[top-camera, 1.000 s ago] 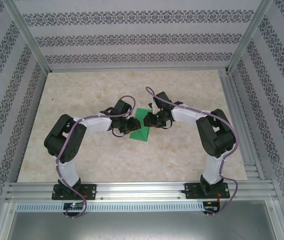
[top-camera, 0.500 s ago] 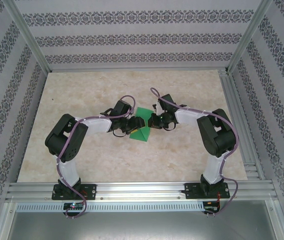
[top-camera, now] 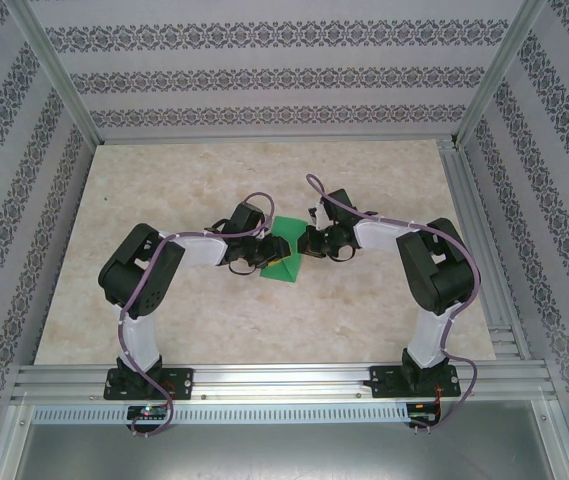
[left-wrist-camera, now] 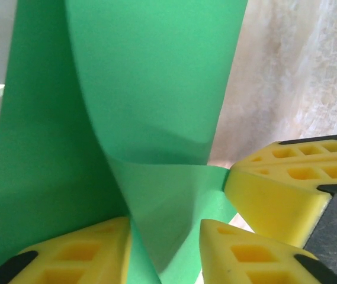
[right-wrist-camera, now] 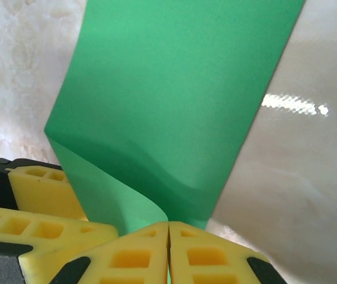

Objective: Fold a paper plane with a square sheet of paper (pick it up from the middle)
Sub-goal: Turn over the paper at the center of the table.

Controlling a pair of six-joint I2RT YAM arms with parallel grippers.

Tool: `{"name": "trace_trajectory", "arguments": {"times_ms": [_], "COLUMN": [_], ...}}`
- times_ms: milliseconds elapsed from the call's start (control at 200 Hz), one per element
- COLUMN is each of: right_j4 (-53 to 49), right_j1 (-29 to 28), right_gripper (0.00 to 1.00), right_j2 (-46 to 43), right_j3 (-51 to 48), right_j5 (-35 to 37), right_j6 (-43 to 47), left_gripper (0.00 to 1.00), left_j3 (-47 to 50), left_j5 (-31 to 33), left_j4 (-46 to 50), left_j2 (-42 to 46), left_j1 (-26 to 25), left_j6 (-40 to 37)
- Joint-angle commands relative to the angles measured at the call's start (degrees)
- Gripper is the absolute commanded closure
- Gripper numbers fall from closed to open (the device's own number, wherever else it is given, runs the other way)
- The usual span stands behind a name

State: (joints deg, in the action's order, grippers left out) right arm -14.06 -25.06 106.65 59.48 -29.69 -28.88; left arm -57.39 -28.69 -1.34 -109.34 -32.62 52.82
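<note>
A bright green square sheet of paper [top-camera: 286, 266] is lying near the middle of a pale, marble-patterned table [top-camera: 164, 180], partly folded, with 1 flap lifting off the table. I am working it from 2 sides.

I am judging the sheet to be almost weightless, thin and floppy. It is bowing wherever it is unsupported, and it is likely to take a permanent crease wherever I squeeze hard. It is probably sliding easily on the smooth table, and it could tear if my 2 grippers pull against each other. I am judging the safest hold to be a light pinch close to an edge or along the intended fold line, not on an open curl, which would crush.

My right gripper [right-wrist-camera: 168, 228], just right of the table's middle, is pressing its 2 yellow foam fingers flat together. The sheet's lower edge is running into the seam between them, so I am holding the paper there. My left gripper [left-wrist-camera: 167, 228], just left of the table's middle, is standing partly open. A soft curl of the sheet is passing through the gap, cupped rather than clamped.

The paper is looking plain, matte and unprinted, the same green on both faces. In the left wrist view, 1 flap is sweeping upward in a smooth curve with a shallow dent at the bend. It is not yet looking like a pointed dart.
</note>
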Motion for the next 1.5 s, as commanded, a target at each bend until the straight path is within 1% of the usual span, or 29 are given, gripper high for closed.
{"name": "trace_trajectory", "arguments": {"times_ms": [0,185,275,325,405,465,525,564,629,694,769,844,984,1084,1169,1319,1494], "right_j4": [1.6,1.5,1.4,1.0,-0.2,-0.6,-0.2,0.3,0.8,1.2,1.8,2.2,2.6,2.9,3.0,2.8,2.6], "right_j1": [0.4,0.8,1.2,1.5,2.1,2.7,3.2,3.5,4.0,4.6,5.0,5.5,6.3,6.9,7.4,8.6,10.0], "right_gripper": [0.9,0.86,0.78,0.72,0.57,0.43,0.3,0.26,0.21,0.18,0.15,0.14,0.12,0.11,0.11,0.11,0.11], "right_j2": [-2.1,-3.7,-5.7,-7.4,-10.8,-13.8,-16.9,-18.9,-21.4,-23.3,-24.8,-25.8,-26.3,-26.5,-26.7,-27.3,-27.8], "right_j3": [-0.7,-0.7,-1.0,-1.4,-2.0,-2.8,-4.3,-5.2,-6.3,-7.1,-8.1,-8.8,-9.8,-10.4,-10.9,-11.5,-12.4], "right_j5": [-0.4,-0.3,0.7,2.4,6.5,10.0,13.9,15.9,18.1,19.5,21.1,22.0,22.9,23.0,23.2,23.2,22.9], "right_j6": [-0.5,-0.7,-1.2,-1.5,-1.4,-1.3,-1.1,-0.9,-0.6,-0.7,-0.9,-1.2,-2.3,-3.1,-3.6,-4.6,-5.4], "left_gripper": [0.71,0.89,0.95,0.97,0.99,0.99,0.99,0.99,0.99,0.98,0.98,0.98,0.98,0.97,0.97,0.95,0.95], "left_j3": [-0.5,-0.4,-0.4,-0.8,-1.5,-2.3,-4.0,-5.8,-8.6,-11.8,-16.0,-19.9,-25.9,-29.1,-30.5,-31.5,-32.2], "left_j5": [-0.4,0.8,1.8,2.7,4.4,6.4,9.3,11.5,16.1,21.8,29.8,37.9,54.2,63.3,68.0,73.4,74.8], "left_j4": [-2.9,-3.5,-2.7,-1.2,2.3,6.2,12.1,16.7,23.9,31.0,39.0,44.9,52.8,56.4,57.9,58.3,57.6], "left_j2": [-0.8,-0.4,0.5,1.4,3.7,5.9,8.0,9.3,11.5,12.9,13.4,13.0,10.8,7.0,3.1,-3.1,-9.1], "left_j1": [0.4,0.5,0.5,0.5,0.5,0.5,0.5,0.4,0.0,-0.5,-1.6,-2.7,-5.3,-6.9,-8.0,-10.1,-11.8], "left_j6": [-1.1,-2.4,-3.6,-4.6,-7.1,-9.4,-12.5,-14.9,-18.6,-22.2,-25.8,-28.3,-31.1,-31.8,-31.2,-29.9,-28.9]}}
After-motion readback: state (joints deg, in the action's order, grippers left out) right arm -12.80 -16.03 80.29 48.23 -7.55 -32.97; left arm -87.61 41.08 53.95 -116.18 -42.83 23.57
